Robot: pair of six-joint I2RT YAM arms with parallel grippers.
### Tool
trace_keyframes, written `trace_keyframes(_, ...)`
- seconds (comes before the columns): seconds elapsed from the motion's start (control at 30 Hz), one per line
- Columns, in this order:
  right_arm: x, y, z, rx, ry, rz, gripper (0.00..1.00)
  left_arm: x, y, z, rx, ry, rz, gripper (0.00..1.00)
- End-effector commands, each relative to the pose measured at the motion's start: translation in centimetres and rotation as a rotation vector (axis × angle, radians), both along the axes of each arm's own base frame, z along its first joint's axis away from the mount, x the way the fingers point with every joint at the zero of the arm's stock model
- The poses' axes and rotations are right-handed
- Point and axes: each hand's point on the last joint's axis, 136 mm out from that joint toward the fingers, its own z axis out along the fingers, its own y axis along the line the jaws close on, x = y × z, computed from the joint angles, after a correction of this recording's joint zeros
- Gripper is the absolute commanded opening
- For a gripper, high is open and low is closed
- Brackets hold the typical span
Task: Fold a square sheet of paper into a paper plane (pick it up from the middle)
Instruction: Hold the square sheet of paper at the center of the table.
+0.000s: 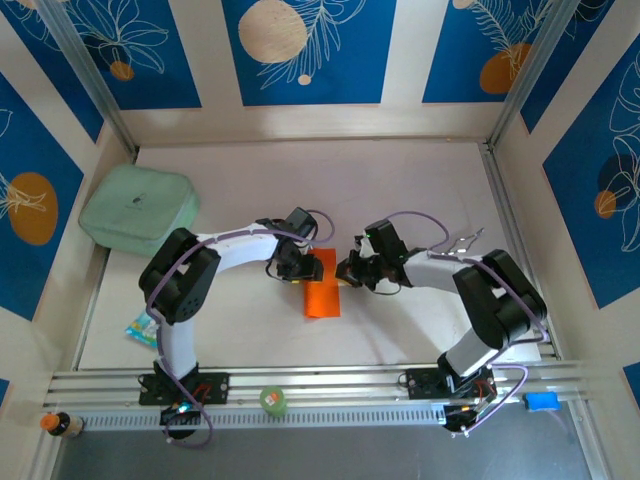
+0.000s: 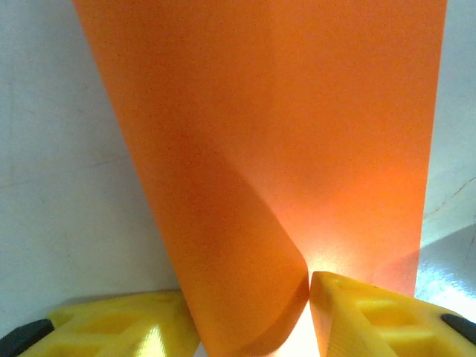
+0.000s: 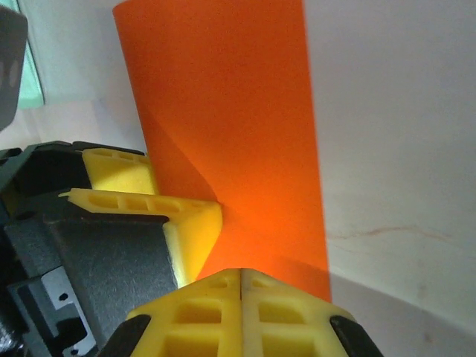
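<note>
The square sheet of paper [image 1: 322,292] is bright orange and lies on the white table between the two grippers, partly folded. In the left wrist view a flap of the paper [image 2: 245,186] curls up between the yellow fingers [image 2: 372,312]. My left gripper [image 2: 253,316] stands half closed around that curled fold, touching it on both sides. My right gripper [image 3: 240,274] is shut, its yellow fingers pressed together with no gap, their tips at the right edge of the paper [image 3: 245,134]. From above, the left gripper [image 1: 297,265] and the right gripper [image 1: 350,270] face each other across the sheet.
A pale green cushion-like pad [image 1: 140,208] lies at the back left. A small green round object [image 1: 273,401] sits on the front rail, a blue packet [image 1: 140,328] by the left arm's base. Walls close the table in on three sides.
</note>
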Motion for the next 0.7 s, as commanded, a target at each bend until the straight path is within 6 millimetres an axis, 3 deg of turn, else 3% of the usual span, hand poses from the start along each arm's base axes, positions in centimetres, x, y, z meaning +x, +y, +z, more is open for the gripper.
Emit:
trace_keyframes(0.0,0.7,0.8,0.1,-0.013,-0.03,0.018,0.0,0.0,3.9,-5.6,0.18,0.013,0.033,0.5)
trace_keyframes(0.27,0.6,2.5,-0.8,-0.027,-0.012,0.078,0.0,-0.1,3.9,-5.7,0.177,0.014,0.034,0.5)
trace_keyframes(0.67,-0.9,0.4,-5.8,-0.176,0.087,0.079,0.0,-0.1,3.7,-5.8,0.165,0.015,0.038,0.5)
